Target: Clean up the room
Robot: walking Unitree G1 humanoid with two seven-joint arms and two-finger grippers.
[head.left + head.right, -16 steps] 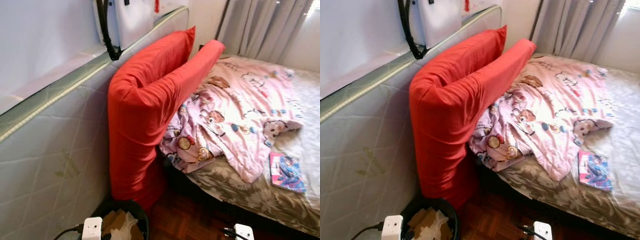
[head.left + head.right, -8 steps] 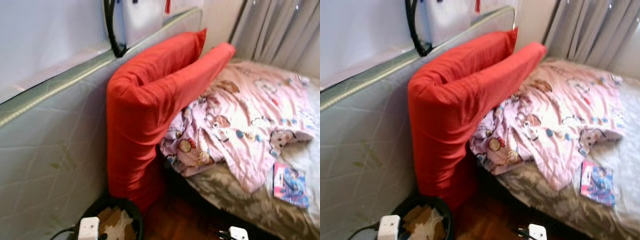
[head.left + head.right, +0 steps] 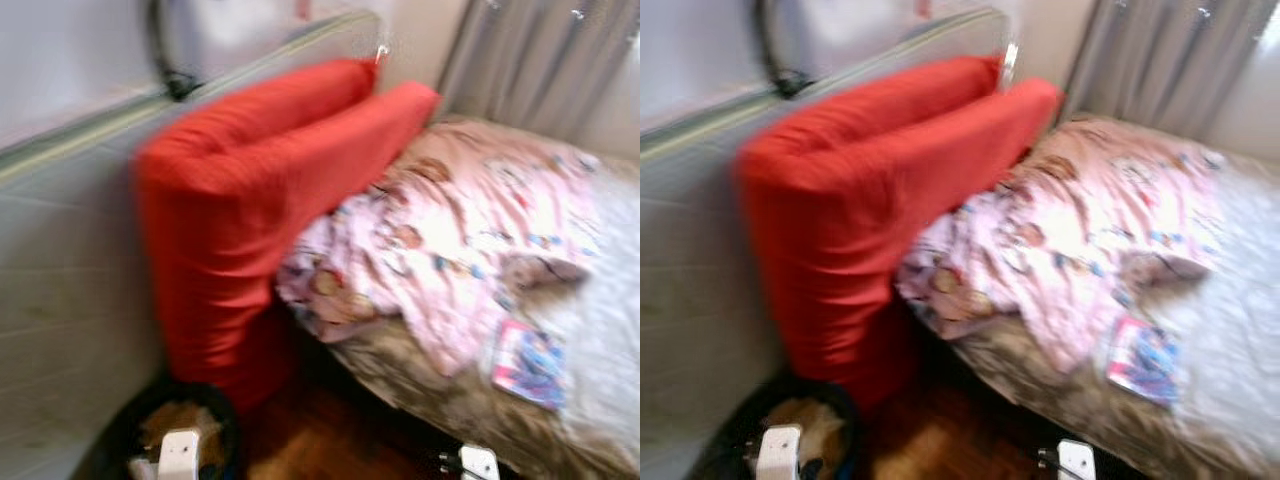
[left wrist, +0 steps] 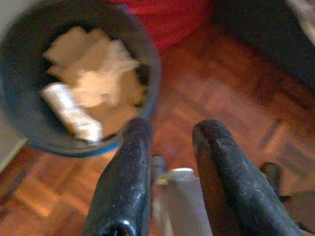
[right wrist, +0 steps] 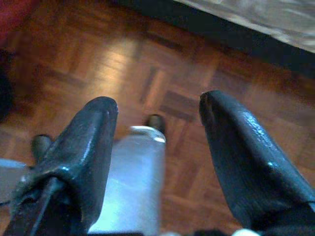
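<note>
Both grippers, left (image 4: 170, 147) and right (image 5: 157, 123), hung open and empty over the floor (image 5: 162, 59) while our blurred view showed the blanket (image 3: 470, 240) and book (image 3: 527, 362) on the bed (image 3: 600, 400), so we risked clipping the bin (image 4: 147, 54).

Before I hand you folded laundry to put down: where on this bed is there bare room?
The bare grey sheet to the right of the rumpled pink cartoon-print blanket and beyond the small colourful book is free. The blanket crowds the bed's left end, pressed against the long red cushion. The round black bin on the wooden floor is full.
</note>
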